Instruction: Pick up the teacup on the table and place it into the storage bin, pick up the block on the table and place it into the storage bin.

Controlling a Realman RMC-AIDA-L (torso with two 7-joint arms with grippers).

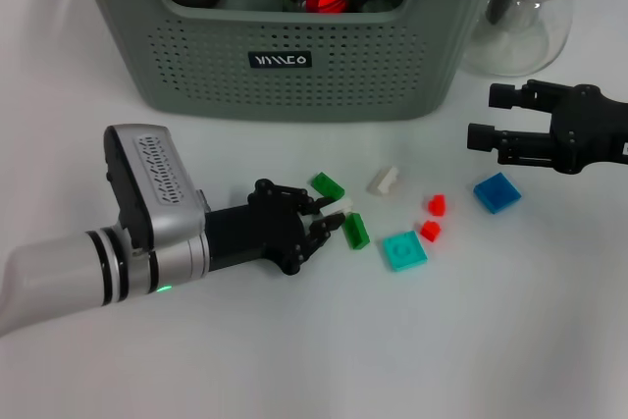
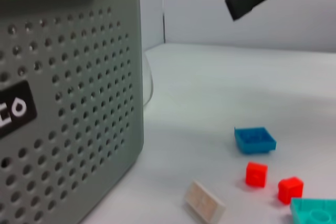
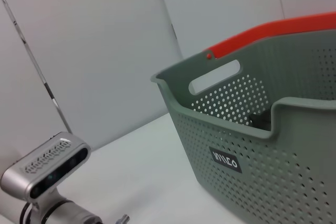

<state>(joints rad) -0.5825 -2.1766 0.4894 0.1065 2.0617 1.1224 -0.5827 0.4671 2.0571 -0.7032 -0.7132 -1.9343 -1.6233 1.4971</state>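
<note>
The left gripper [image 1: 329, 220] is clenched on a white block [image 1: 340, 206] mid-table – the right gripper [image 1: 483, 117] hovers released beside the storage bin [image 1: 294, 66].

Left gripper [image 1: 329, 221]: low on the white table [image 1: 294, 360], among scattered small plastic blocks.
Green flat block [image 1: 328, 184]: just beyond its fingertips.
Green upright block [image 1: 355, 231]: just right of its fingertips.
Grey-green perforated plastic storage bin [image 1: 294, 61]: behind it.
Right gripper [image 1: 483, 117]: well right, above the blue square block [image 1: 497, 192].
</note>
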